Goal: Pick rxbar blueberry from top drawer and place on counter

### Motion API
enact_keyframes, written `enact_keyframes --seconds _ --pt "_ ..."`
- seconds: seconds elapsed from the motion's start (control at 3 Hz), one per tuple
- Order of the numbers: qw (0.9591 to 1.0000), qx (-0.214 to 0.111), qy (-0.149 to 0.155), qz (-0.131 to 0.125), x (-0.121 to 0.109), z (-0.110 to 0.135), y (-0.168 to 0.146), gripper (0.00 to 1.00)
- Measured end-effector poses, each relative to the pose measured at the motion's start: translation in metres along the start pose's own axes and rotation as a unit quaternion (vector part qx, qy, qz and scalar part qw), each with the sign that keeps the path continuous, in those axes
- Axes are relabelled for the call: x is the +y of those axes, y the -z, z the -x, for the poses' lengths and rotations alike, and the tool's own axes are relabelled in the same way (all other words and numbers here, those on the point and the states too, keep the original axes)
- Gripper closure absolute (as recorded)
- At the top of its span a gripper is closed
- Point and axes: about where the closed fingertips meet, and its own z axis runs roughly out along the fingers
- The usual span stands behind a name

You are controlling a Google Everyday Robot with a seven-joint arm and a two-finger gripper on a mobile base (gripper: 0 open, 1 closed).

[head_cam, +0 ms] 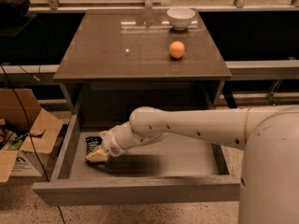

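Gripper [97, 154] inside top drawer [182, 160], left end; against rxbar blueberry [91, 143]

tool [97, 154] at top drawer [140, 190] left end | rxbar blueberry [91, 142] partly hidden behind tool | cardboard box [29, 130] cropped left

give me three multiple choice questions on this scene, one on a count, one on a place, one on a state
1. How many things sit on the counter?
A) one B) two C) four

2. Where is the gripper?
A) above the counter B) inside the top drawer, at its left end by the rxbar blueberry C) on the floor

3. The top drawer is:
A) shut B) pulled open C) taken out

Answers:
1. B: only a white bowl and an orange ball are there.
2. B: the gripper is low against the dark bar.
3. B: its grey bottom shows in front of the counter.
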Motion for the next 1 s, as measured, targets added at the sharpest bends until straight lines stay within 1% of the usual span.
enact_keyframes --seconds 0.33,0.67,1.0 --pt "0.9996 -0.019 -0.013 -0.016 -0.007 0.012 0.021 1.0" --pt "0.9982 -0.04 -0.015 -0.042 -0.018 0.032 0.067 1.0" --pt "0.9962 -0.053 -0.005 -0.069 -0.023 0.053 0.121 1.0"
